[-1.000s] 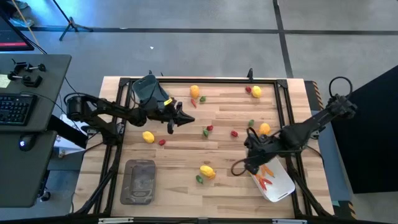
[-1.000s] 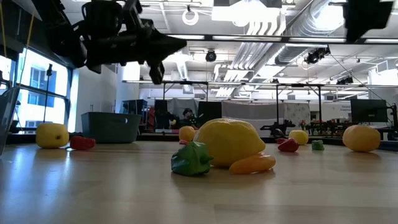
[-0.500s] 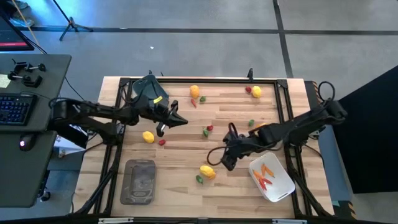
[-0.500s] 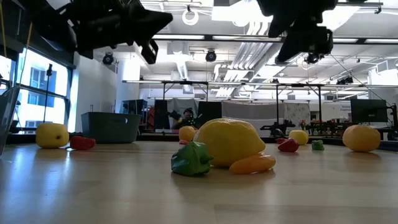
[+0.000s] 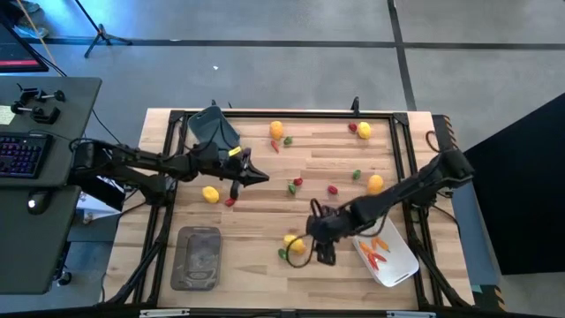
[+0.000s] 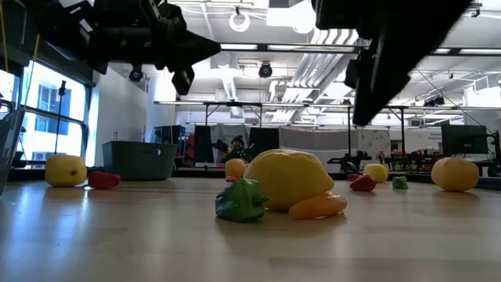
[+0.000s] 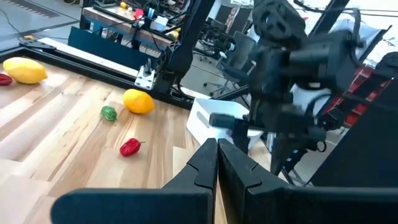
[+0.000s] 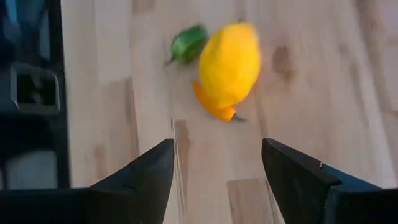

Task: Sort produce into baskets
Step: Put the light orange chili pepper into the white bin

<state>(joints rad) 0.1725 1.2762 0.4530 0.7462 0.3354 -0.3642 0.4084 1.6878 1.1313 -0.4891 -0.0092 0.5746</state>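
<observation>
The right gripper (image 5: 311, 247) hangs just beside a tight cluster — a lemon (image 5: 294, 242), a green piece (image 5: 283, 253) and an orange stick (image 8: 213, 104) touching one another, so no finger slips between them. Bare desk (image 5: 256, 265) lies open around the cluster towards the grey tray (image 5: 199, 257). The white tub (image 5: 388, 253) closes off the side behind that arm. Mid-desk, the left gripper (image 5: 262, 176), fingers (image 7: 205, 167) pressed together, stands over a red piece (image 5: 229, 201) — scattered produce dots the far half.

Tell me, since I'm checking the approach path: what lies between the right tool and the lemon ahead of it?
The orange stick. In the right wrist view, the open right tool faces the lemon with the orange stick lying in front of it.
</observation>
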